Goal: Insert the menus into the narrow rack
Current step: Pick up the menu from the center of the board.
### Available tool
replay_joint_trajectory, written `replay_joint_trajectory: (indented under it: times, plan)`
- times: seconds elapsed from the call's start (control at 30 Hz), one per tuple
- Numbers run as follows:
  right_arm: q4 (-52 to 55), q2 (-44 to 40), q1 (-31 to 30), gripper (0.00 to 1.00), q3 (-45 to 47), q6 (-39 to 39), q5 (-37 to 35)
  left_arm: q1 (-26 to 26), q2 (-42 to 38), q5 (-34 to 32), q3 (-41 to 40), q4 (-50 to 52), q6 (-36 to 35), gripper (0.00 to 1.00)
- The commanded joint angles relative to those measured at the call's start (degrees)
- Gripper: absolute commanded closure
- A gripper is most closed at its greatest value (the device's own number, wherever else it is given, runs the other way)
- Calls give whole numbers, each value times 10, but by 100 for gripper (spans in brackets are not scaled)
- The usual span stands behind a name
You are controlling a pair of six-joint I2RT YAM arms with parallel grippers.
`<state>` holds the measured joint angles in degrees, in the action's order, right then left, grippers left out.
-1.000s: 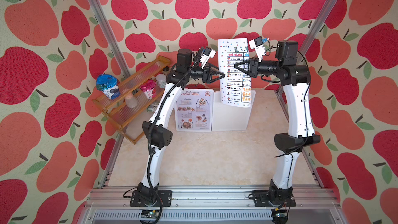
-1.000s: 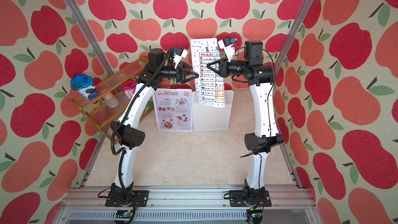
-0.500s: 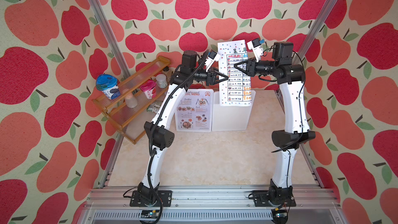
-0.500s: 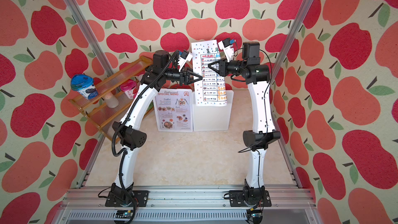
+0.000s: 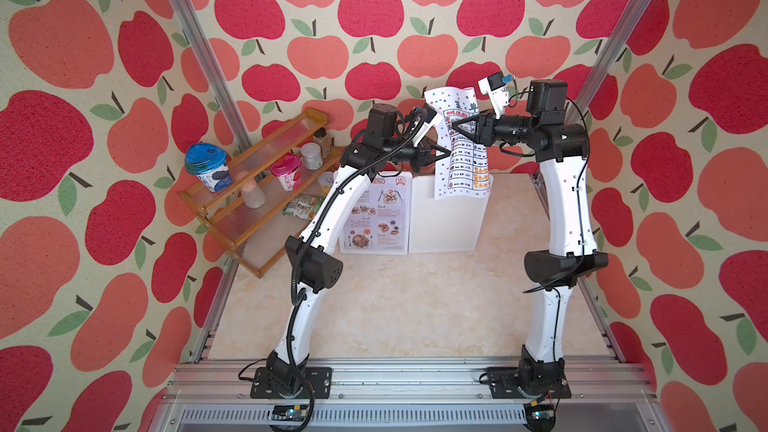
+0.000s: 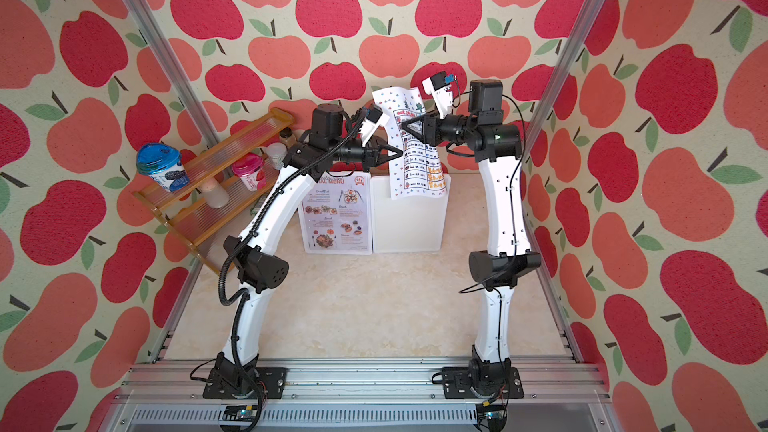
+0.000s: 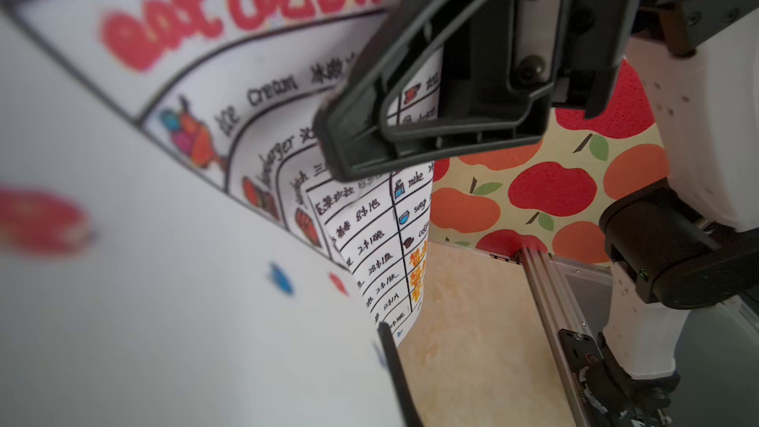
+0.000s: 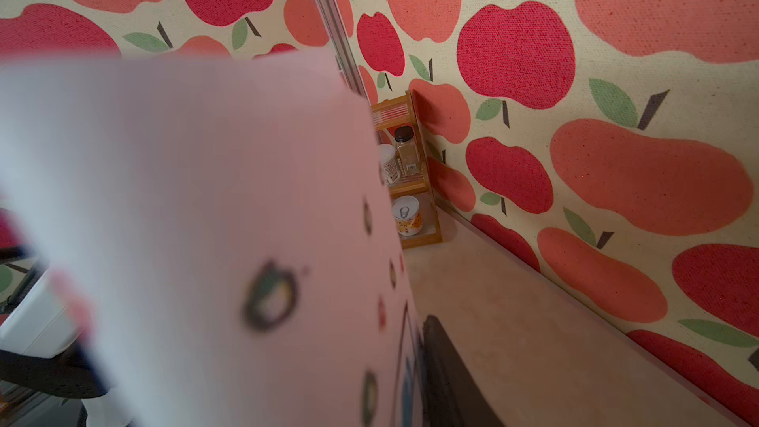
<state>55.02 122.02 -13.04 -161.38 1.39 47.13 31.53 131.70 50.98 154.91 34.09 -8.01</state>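
The table menu [image 5: 461,160], a white sheet with black lines, a dotted border and orange text, hangs upright above the white narrow rack [image 5: 444,222]. My left gripper [image 5: 448,152] is shut on its left edge; in the left wrist view the sheet [image 7: 361,219] curls against my finger [image 7: 394,363]. My right gripper [image 5: 454,129] has its fingers either side of the sheet's upper right part. One finger [image 8: 443,363] lies along the paper and the other is hidden. The photo menu [image 5: 376,214] stands at the rack's left half.
A wooden stepped shelf [image 5: 257,184] with a blue-lidded cup [image 5: 206,166], a pink cup and small jars stands at the back left. Aluminium posts [image 5: 199,47] and apple-patterned walls close in both sides. A metal rail [image 5: 395,376] runs along the front.
My left gripper has moved right to the sheet's left edge and closed on it. My right arm with the sheet has shifted slightly back and up.
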Motion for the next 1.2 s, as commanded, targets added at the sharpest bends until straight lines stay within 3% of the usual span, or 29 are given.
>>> replay_joint_trajectory:
  times: [0.0, 0.6, 1.17]
  plan:
    - [16, -8, 5, 60, -9, -25, -2, 16, -2, -102, 14, -23, -56, 100]
    - [14, -110, 62, 53, 229, -100, 24, 10, -16, -151, 12, -84, -83, 100]
    - [12, -189, 64, 46, 402, -146, 16, 3, -8, -156, 20, -162, -22, 100]
